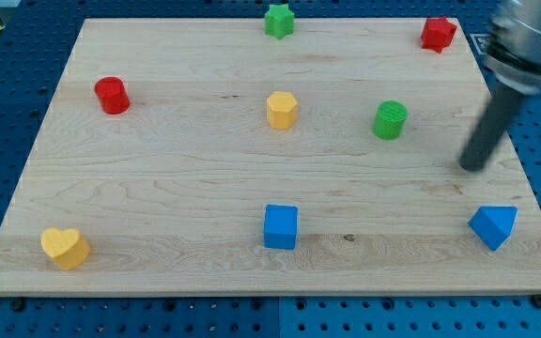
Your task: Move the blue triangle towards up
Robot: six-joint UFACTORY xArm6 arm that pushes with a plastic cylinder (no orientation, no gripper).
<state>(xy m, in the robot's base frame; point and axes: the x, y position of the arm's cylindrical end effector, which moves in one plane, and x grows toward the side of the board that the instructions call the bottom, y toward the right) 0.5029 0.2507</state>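
The blue triangle (493, 226) lies near the board's bottom right corner. My tip (472, 168) is the lower end of a dark rod that comes down from the view's top right. It stands above the triangle in the view and slightly to its left, apart from it with a clear gap. It touches no block.
On the wooden board (158, 188) are a blue cube (281, 226), a yellow heart (65, 248), a red cylinder (112, 95), a yellow hexagon (282, 110), a green cylinder (390, 120), a green star (278, 20) and a red star (437, 34). The board's right edge runs close to the triangle.
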